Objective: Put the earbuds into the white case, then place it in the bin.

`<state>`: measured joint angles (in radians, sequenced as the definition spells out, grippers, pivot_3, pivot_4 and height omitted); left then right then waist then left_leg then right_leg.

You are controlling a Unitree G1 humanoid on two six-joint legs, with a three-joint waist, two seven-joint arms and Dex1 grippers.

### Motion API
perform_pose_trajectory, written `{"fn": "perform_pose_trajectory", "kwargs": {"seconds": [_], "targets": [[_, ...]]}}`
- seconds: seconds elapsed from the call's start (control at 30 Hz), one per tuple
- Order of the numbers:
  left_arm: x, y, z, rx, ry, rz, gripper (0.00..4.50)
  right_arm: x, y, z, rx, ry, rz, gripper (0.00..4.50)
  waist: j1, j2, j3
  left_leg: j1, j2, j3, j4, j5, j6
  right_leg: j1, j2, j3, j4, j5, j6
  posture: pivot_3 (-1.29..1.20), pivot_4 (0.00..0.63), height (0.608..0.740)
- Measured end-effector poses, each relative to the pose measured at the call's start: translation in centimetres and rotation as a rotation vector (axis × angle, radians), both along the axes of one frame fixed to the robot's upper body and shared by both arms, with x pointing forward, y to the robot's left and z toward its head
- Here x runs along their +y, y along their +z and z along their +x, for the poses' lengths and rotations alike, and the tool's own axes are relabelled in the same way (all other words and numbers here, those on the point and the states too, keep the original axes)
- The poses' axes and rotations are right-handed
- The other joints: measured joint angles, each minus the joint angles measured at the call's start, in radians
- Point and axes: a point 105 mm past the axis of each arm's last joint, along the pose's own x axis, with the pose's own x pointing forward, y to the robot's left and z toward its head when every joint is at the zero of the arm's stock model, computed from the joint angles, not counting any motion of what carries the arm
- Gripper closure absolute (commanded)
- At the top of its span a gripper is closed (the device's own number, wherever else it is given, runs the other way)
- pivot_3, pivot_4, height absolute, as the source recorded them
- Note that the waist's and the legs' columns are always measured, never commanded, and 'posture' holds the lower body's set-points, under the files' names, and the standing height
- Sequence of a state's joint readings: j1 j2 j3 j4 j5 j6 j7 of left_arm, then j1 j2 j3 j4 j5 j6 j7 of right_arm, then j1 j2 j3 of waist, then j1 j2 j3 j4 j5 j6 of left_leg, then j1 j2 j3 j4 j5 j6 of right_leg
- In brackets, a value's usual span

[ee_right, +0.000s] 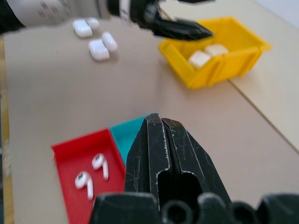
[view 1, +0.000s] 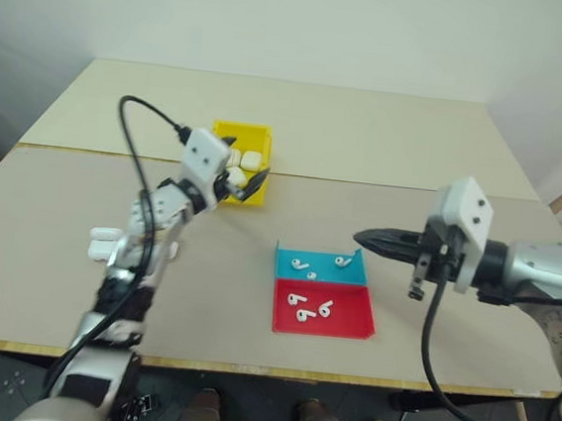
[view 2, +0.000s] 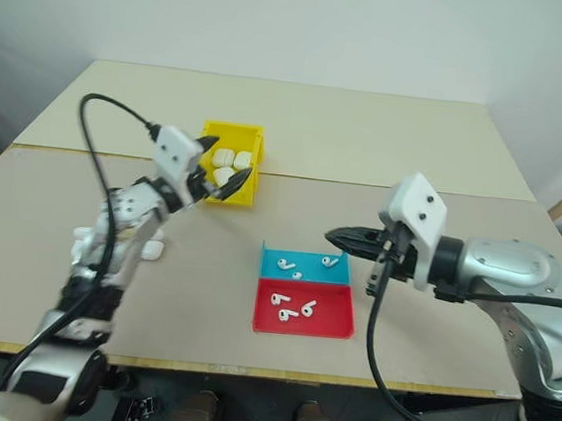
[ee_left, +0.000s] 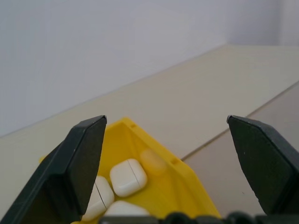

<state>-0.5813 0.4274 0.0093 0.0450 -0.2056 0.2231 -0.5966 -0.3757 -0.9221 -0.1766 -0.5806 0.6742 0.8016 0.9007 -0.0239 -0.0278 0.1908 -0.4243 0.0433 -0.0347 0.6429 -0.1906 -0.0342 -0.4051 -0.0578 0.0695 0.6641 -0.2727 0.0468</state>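
While the left pincer [view 1: 244, 184] gapes empty, white cases [view 1: 250, 158] lie in the bin [view 1: 221, 131] below.

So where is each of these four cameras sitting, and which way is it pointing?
Left eye and right eye views: on the head, looking forward and down at the table; both arms show, left gripper open at the yellow bin, right gripper shut beside the blue-and-red tray.
Left wrist view: on the left wrist, looking between its open fingers into the bin.
Right wrist view: on the right wrist, looking past its shut fingers across the tray to the bin.
All share the bin with its white cases.
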Motion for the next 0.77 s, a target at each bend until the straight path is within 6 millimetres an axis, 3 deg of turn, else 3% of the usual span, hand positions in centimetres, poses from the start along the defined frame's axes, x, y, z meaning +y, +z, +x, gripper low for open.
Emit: {"fn": "perform_pose_trajectory", "kwargs": {"seconds": [0.13,0.37,0.53,0.77], "targets": [[1.5,-1.0,-5.6,0.068,-0.153,0.060,0.02,-2.2,-1.2,-1.1,-0.014,0.020,-0.115,4.50,0.001,0.000,0.000,0.003,0.001,0.001,0.001,0.000,-0.001,0.003,0.000,0.000,-0.001,0.000,0.000,0.00,0.150,0.740],[5.9,-0.9,-11.1,0.157,-0.215,0.082,0.02,-7.1,-3.1,-1.3,-0.042,0.004,-0.300,4.50,0.004,0.000,0.000,0.007,0.002,0.004,0.001,0.001,-0.001,0.005,0.000,0.002,-0.001,-0.002,0.003,0.00,0.150,0.740],[7.2,-0.9,-13.4,0.183,-0.258,0.095,0.02,-9.2,-3.0,-1.1,-0.057,-0.019,-0.359,4.50,0.004,0.000,0.000,0.010,0.003,0.005,0.001,0.001,-0.001,0.009,0.001,0.003,-0.002,-0.003,0.003,0.00,0.150,0.740],[7.3,-0.3,-13.9,0.166,-0.257,0.101,0.02,-9.8,-3.4,-1.2,-0.049,-0.023,-0.378,4.50,0.006,0.000,0.000,0.010,0.003,0.006,0.001,0.001,-0.001,0.010,0.001,0.003,-0.003,-0.004,0.005,0.00,0.150,0.740]]}}
